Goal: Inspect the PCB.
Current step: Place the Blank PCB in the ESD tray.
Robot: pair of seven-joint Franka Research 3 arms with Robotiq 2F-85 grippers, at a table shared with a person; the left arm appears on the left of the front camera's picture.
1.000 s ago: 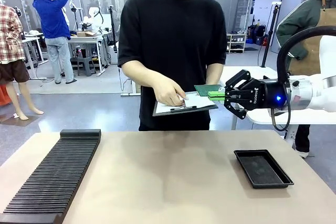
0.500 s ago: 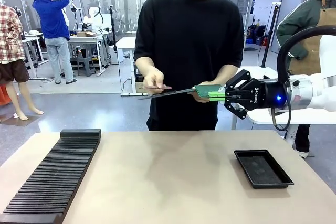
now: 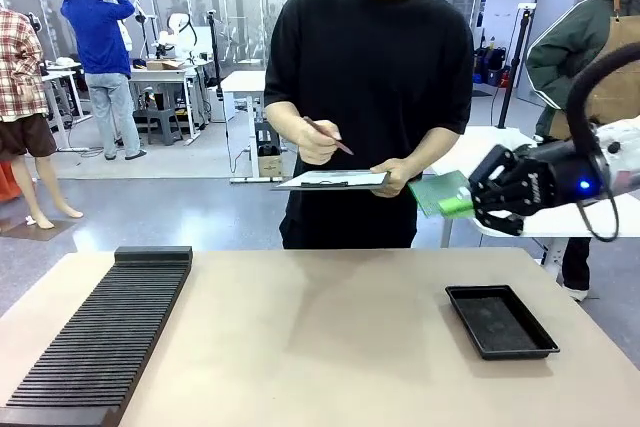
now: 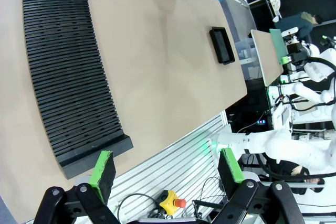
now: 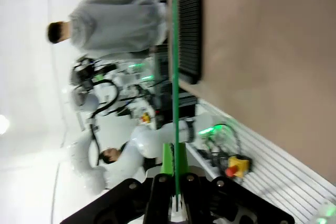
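Observation:
The PCB (image 3: 438, 192), a thin green board with a paler face, hangs tilted in the air at the right, above the table's far edge. My right gripper (image 3: 458, 206) is shut on its right edge, green pads pinching it. In the right wrist view the PCB (image 5: 174, 77) shows edge-on as a thin green line rising from the shut right gripper (image 5: 176, 182). The left wrist view has my left gripper (image 4: 167, 166) open with nothing between its fingers, over the near table edge. A person in black stands beside the PCB with a clipboard (image 3: 330, 179) and a pen (image 3: 328, 135).
A black shallow tray (image 3: 500, 320) lies on the table at the right, below the held board. A long black slotted rack (image 3: 105, 332) runs along the left side. The tan tabletop (image 3: 320, 337) between them is bare. Other people stand farther back.
My right gripper has moved right and slightly down with the PCB, away from the clipboard, and the board now tilts. The person levelled the clipboard and raised the pen hand.

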